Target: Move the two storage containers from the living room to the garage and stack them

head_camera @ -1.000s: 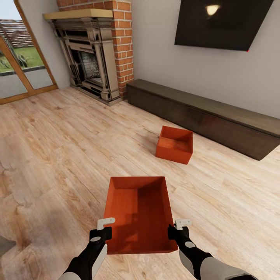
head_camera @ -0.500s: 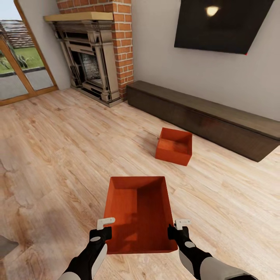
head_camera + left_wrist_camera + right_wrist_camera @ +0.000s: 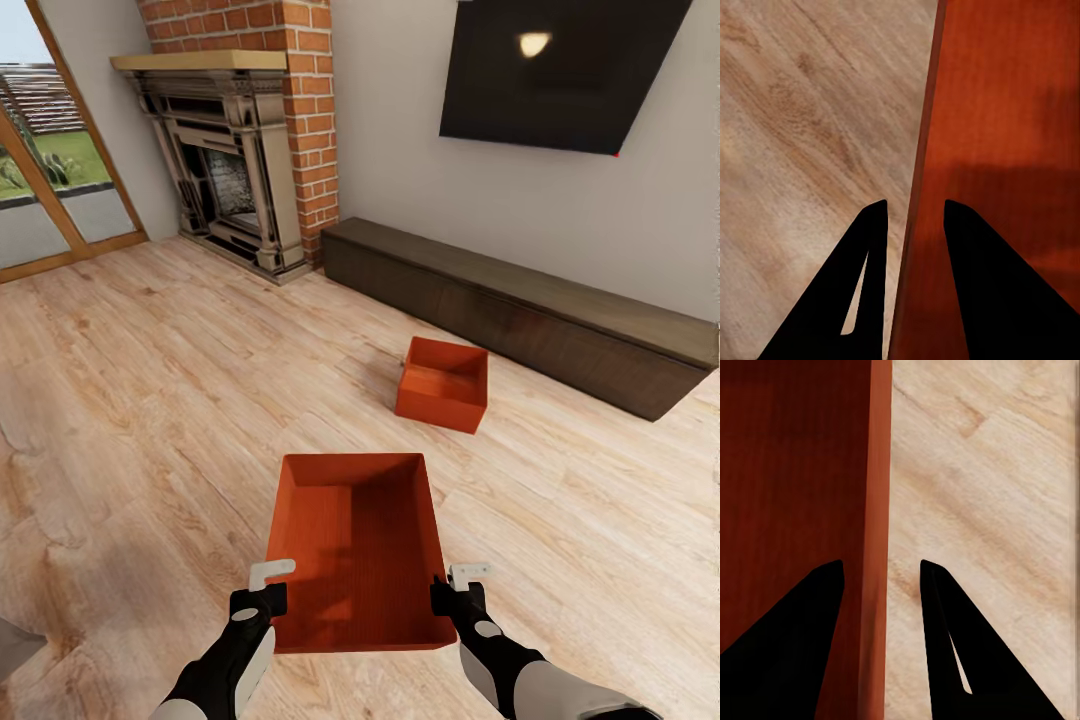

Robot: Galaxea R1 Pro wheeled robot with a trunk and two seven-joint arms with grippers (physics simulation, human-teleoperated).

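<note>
We saw a red brick fireplace (image 3: 262, 140) with a dark metal surround and a pale wood mantel against the far wall. Beside it a long, low dark wood bench (image 3: 520, 315) ran along the wall's foot, under a black wall TV (image 3: 560, 70). Glass patio doors (image 3: 45, 190) showed grass outside.

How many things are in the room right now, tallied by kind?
Orange-red storage containers: 2 (held container, floor container)
Pincers: 2 (left pincer, right pincer)
Fireplaces: 1
Wall TVs: 1
Low dark benches: 1
Total: 7
</note>
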